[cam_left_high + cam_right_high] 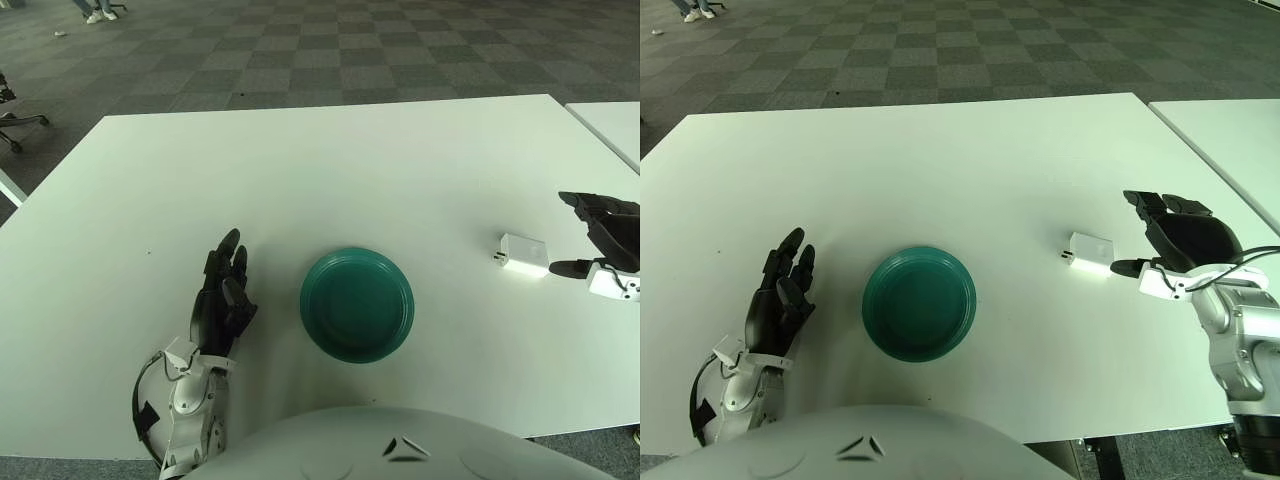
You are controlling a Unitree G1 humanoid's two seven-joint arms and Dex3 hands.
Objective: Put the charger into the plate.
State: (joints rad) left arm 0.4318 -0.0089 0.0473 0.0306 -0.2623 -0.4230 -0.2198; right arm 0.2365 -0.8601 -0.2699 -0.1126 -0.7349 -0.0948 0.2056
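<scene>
A small white charger [524, 254] lies flat on the white table [330, 170], to the right of a round green plate [356, 303] that holds nothing. My right hand [1160, 235] hovers just right of the charger, fingers spread open and thumb near its front edge, not gripping it. My left hand [224, 290] shows left of the plate with its fingers extended and nothing in it.
A second white table [612, 125] starts at the right, separated by a narrow gap. Beyond the table's far edge lies checkered grey carpet. A chair base [12, 118] shows at far left.
</scene>
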